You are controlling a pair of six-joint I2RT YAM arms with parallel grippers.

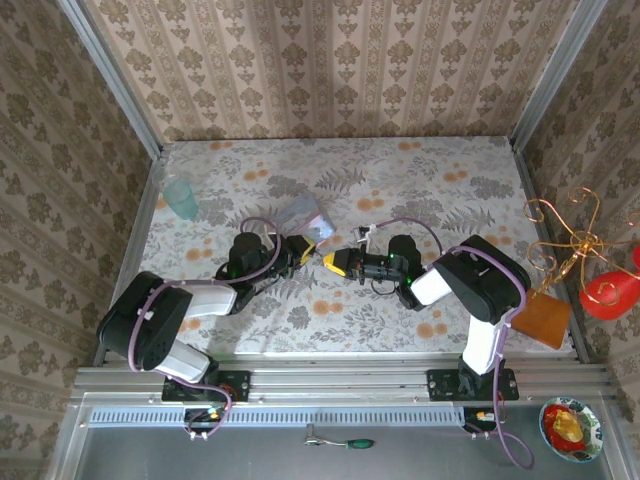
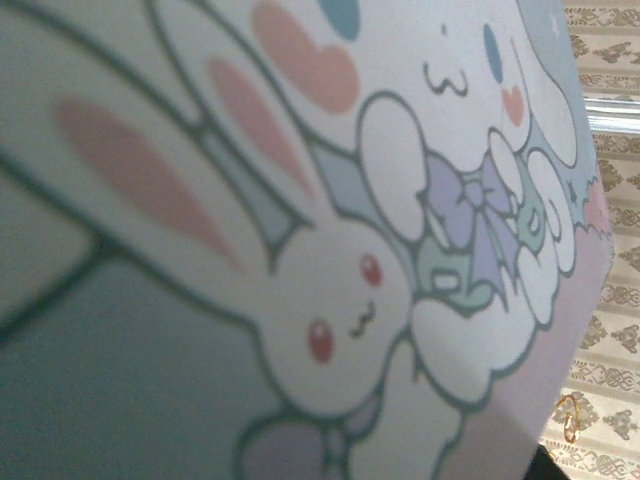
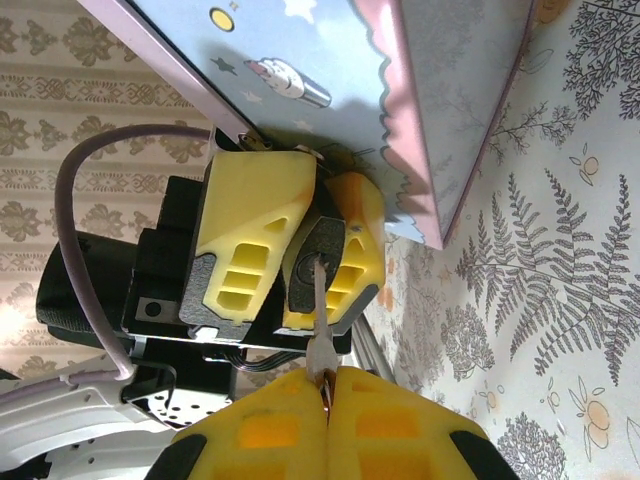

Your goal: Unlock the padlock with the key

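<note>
Bench (image 1: 420, 190): floral-patterned top; both arms meet over its middle.
Pale blue box (image 2: 330, 280): propped on edge just beside the left end effector. The padlock sits right under its lower rim; whether the shackle hooks a clasp there cannot be told.
Left end effector (image 3: 305, 255): yellow fingers nearly closed, clamping the padlock's dark body from both sides.
Right end effector (image 3: 326, 388): fingers pressed fully together on the key's head.
Padlock (image 3: 318, 262): small dark body, keyway facing the right end effector, held above the bench.
Key (image 3: 318, 312): thin silvery blade, its tip at or just inside the keyway.
Step in hand: seating and turning the key, by my reading.
Doing it well: keep the blade in line with the keyway, push it home before twisting, roll the wrist about the blade's axis, and let the left hold firm so the body cannot spin.
Writing: none readable; only cartoon rabbits, hearts, a bow and stars on the box.
</note>
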